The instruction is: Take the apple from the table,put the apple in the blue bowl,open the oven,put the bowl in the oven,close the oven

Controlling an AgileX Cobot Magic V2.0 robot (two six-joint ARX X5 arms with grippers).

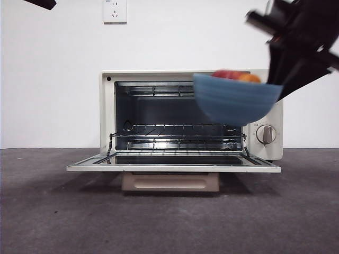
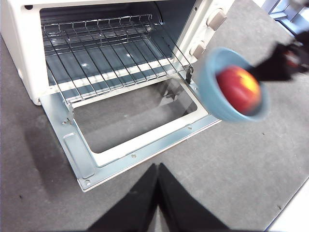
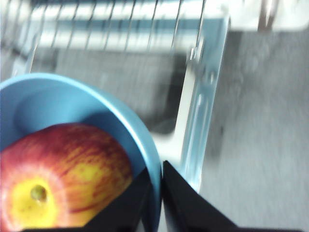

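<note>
Right now the right pincer is clamped on the rim of the blue bowl, apple inside, held in the air off the table in front of the oven's knob side. Key relation: the oven cavity lies beside the bowl, across from the gripped rim, door down flat, rack bare. Left pincer hangs clenched and empty high above the table.
</note>
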